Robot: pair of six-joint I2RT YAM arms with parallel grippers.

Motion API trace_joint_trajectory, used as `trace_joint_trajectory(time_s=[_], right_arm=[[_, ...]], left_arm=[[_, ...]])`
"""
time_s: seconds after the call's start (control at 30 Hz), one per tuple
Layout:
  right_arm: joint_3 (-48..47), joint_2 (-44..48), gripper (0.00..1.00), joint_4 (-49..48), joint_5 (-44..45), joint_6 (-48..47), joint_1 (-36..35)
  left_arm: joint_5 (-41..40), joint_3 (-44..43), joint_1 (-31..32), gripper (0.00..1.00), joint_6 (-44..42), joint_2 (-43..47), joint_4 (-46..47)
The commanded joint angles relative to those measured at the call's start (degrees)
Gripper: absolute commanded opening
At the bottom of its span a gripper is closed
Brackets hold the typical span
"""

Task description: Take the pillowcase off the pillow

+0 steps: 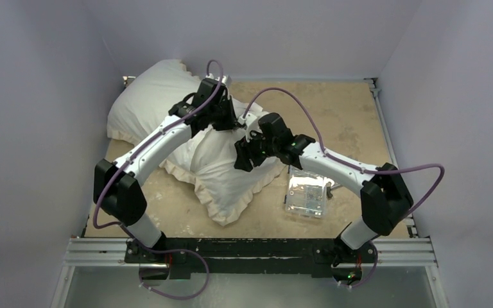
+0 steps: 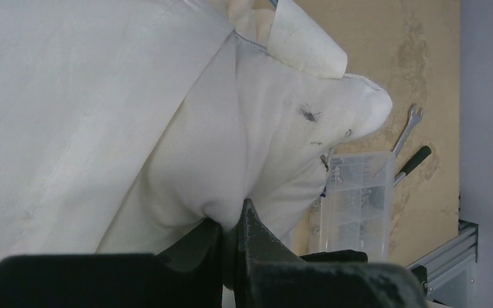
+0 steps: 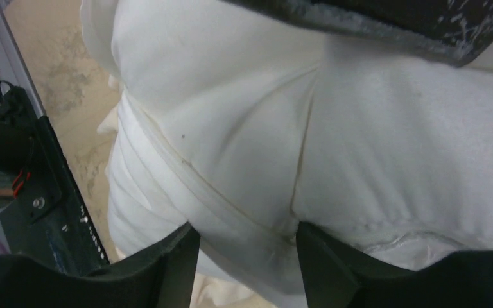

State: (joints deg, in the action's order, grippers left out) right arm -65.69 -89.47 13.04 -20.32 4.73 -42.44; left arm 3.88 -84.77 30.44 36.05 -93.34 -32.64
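The plump white pillow [image 1: 151,96] lies at the back left, its lower part inside the white pillowcase [image 1: 221,186] with a cream frill. My left gripper [image 1: 231,125] [image 2: 231,221] is shut on a pinch of the pillow [image 2: 282,128], near its speckled corner. The pillowcase [image 2: 70,115] drapes beside it. My right gripper [image 1: 242,157] [image 3: 245,228] is just in front of the left one. Its jaws stand wide apart, straddling the hemmed edge of the pillowcase [image 3: 199,192] below the pillow [image 3: 231,96]. The fabric bulges between the fingers [image 3: 180,256].
A clear plastic compartment box [image 1: 306,194] [image 2: 356,199] sits on the tan table just right of the pillowcase. Next to it lie a wrench [image 2: 407,128] and a black-handled tool [image 2: 417,159]. The metal rail [image 1: 250,250] runs along the near edge, and walls close the sides.
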Motion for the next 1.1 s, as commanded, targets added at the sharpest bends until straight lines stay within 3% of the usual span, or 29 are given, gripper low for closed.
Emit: trace_joint_trajectory(time_s=[0.0, 0.2, 0.37, 0.47, 0.67, 0.83, 1.07], right_arm=[[-0.7, 0.4, 0.52, -0.9, -4.6, -1.9, -1.5], [6.5, 5.9, 0.15, -0.6, -5.4, -0.3, -3.3], [11.2, 9.3, 0.1, -1.6, -4.7, 2.6, -6.2], [14.4, 10.9, 0.0, -3.7, -4.4, 4.7, -8.0], [21.2, 10.5, 0.0, -9.0, -4.1, 9.8, -12.0], [22.3, 7.2, 0.0, -9.1, -5.9, 10.9, -16.6], [23.2, 5.6, 0.0, -6.7, -5.9, 10.6, -18.7]], left_arm=[[-1.5, -6.0, -0.8, 0.0, -2.5, -1.4, 2.5], [-2.8, -11.6, -0.9, 0.0, -2.7, -5.3, 1.9], [-3.6, -15.8, -1.1, 0.0, -1.5, -9.5, 2.0], [-4.3, -18.1, -1.3, 0.0, -0.3, -11.5, 2.5], [-6.4, -23.9, -1.8, 0.0, 1.9, -14.8, 3.8], [-14.4, -24.0, -2.8, 0.0, 3.1, -15.4, 6.7], [-13.9, -28.9, -7.5, 0.0, 7.3, -18.2, 8.1]])
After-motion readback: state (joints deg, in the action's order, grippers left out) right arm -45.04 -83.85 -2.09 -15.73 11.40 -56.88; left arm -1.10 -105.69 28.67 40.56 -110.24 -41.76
